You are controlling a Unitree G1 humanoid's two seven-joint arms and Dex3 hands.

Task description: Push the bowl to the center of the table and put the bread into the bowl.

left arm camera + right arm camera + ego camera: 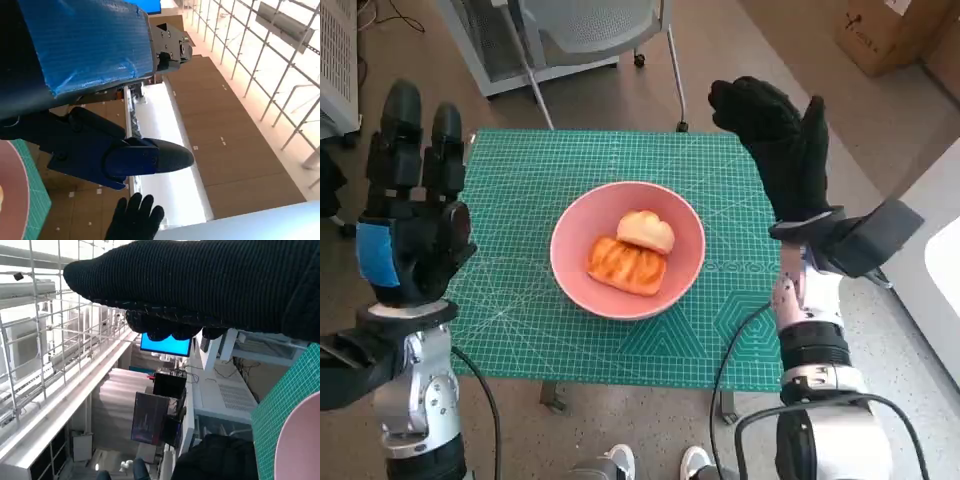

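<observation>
With the pink bowl [627,250] sitting mid-frame in the head view, near the middle of the green-matted bench [520,190], and both pieces of bread [630,255] already inside it, the task looks done, so the main risk is a careless retreat: either raised arm dropping inward could clip the rim and shove the bowl off centre or tip the bread out. The left hand [412,215] hangs at the left edge of the frame, fingers extended and apart, holding nothing; the right hand [775,140] stands at upper right, also spread and empty. Only the head view shows the bread whole; the left wrist view catches just a sliver of bowl and bread at its lower left edge, the right wrist view a pink arc at lower right
</observation>
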